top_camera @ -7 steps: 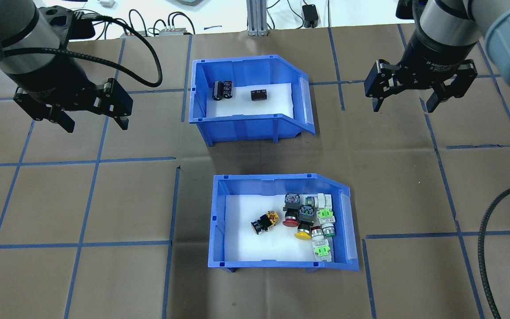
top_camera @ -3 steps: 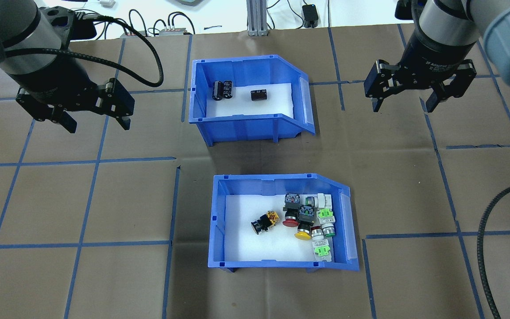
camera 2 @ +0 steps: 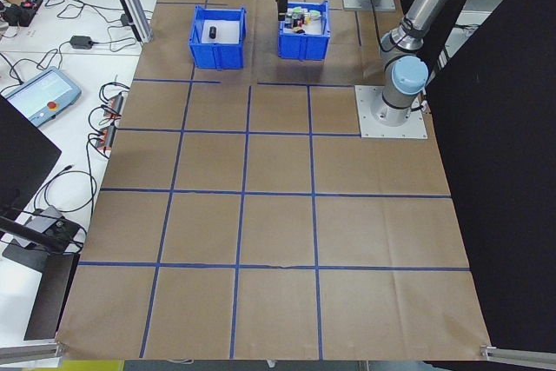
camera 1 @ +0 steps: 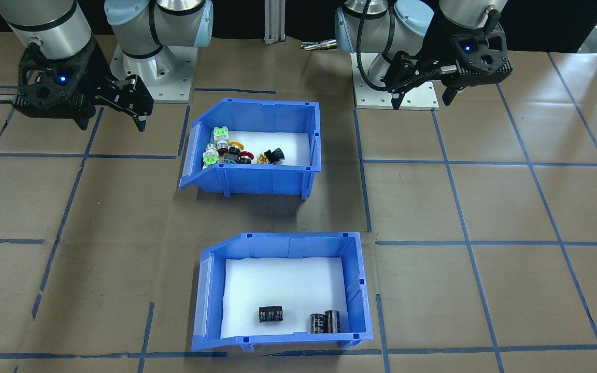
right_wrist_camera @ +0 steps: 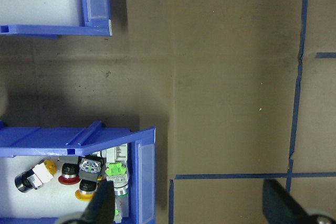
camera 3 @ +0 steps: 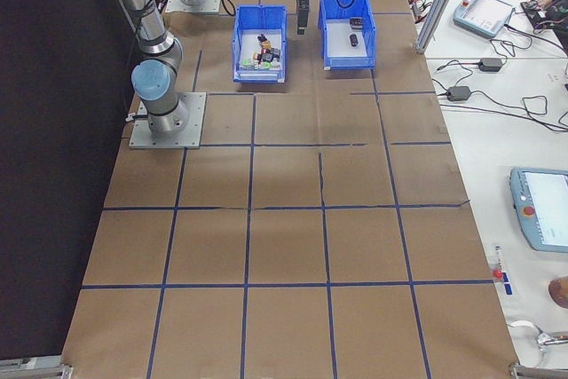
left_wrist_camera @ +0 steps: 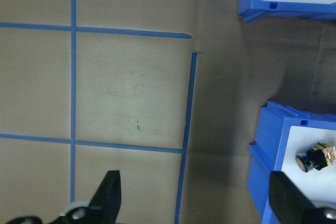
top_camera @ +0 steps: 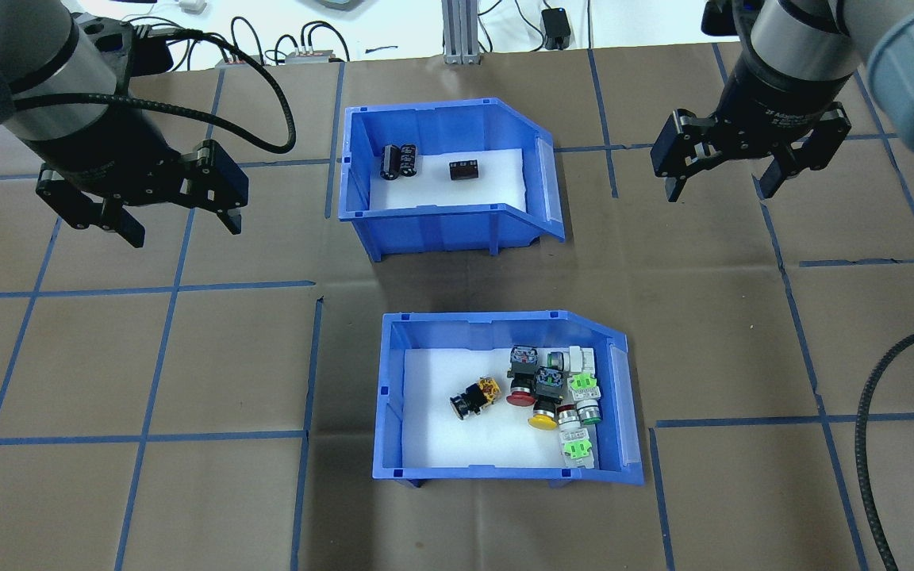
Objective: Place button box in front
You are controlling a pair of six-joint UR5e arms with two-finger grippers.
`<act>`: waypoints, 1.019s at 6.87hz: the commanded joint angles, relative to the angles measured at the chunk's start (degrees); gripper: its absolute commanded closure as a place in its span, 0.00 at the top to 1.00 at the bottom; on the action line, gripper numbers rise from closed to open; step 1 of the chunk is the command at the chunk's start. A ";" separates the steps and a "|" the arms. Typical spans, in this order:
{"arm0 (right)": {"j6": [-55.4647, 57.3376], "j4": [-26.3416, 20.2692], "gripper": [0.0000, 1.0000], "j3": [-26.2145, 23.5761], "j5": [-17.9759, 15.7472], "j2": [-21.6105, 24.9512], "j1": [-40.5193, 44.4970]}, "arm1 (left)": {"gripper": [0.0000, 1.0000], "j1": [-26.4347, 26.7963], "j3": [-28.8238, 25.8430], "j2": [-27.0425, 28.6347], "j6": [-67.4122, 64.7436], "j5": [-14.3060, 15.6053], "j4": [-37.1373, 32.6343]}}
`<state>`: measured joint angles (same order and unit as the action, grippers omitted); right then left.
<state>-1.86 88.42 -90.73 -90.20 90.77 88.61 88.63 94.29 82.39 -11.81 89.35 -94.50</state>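
The button box [top_camera: 390, 396] is a blue bin with a white liner. It sits on the near half of the table, with its push-button switches [top_camera: 540, 388] piled towards its sloped right end. It also shows in the front-facing view [camera 1: 257, 181] and both wrist views [left_wrist_camera: 268, 145] [right_wrist_camera: 68, 142]. My left gripper [top_camera: 183, 228] hangs open and empty above the table, left of both bins. My right gripper [top_camera: 719, 193] hangs open and empty at the far right. Neither touches a bin.
A second blue bin [top_camera: 441, 230] with three black cylinders stands farther from the robot, just beyond the button box. Blue tape lines grid the brown table cover. A black cable [top_camera: 869, 412] loops at the right edge. A metal post [top_camera: 457, 32] and cables stand past the far edge.
My left gripper has shifted slightly right and toward the robot. The right gripper has not moved. Both stay open, and the bins have not moved.
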 commanded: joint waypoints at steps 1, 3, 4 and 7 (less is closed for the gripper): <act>-6.17 0.53 1.00 4.12 0.29 -4.95 -0.19 | 1.00 0.66 6.48 -4.66 -24.12 -2.25 -0.42; -18.01 -0.09 1.00 11.86 0.47 -10.24 -0.19 | 0.99 1.28 16.49 -12.74 -46.26 -8.17 0.01; -29.66 0.52 1.00 13.72 0.38 -11.74 -0.02 | 0.99 2.93 19.41 -15.22 -58.46 -8.83 0.02; -55.00 3.51 1.00 14.09 0.55 -13.50 1.29 | 0.99 15.93 22.42 -12.53 -90.58 -7.96 3.51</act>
<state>-46.82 91.07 -76.77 -89.69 78.26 89.19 100.43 115.69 68.39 -91.69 81.16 -92.98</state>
